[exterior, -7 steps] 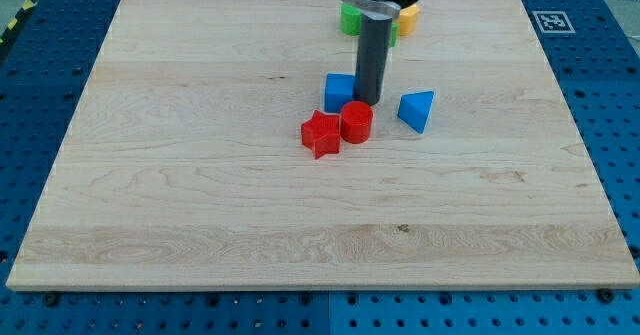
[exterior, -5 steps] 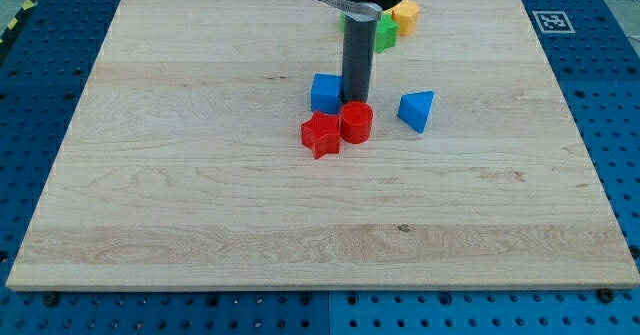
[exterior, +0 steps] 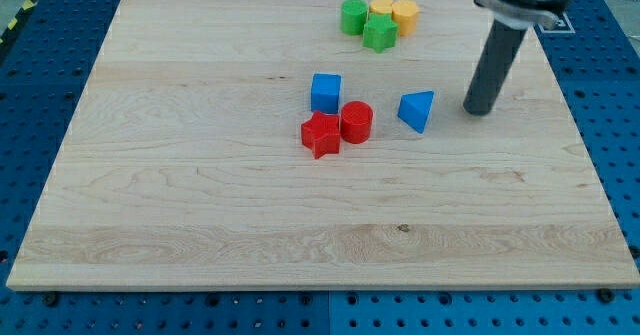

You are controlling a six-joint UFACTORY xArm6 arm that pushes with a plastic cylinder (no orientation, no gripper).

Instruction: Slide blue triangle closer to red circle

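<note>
The tip (exterior: 479, 111) is set on the counter (exterior: 200, 195); no fingers are seen, so their state cannot be told. The blue triangle (exterior: 417, 110) lies just left of it, the red circle (exterior: 356, 122) farther left.

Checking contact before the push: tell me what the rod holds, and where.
Nothing is held. My tip stands on the board to the view's right of the blue triangle, apart from it.
</note>
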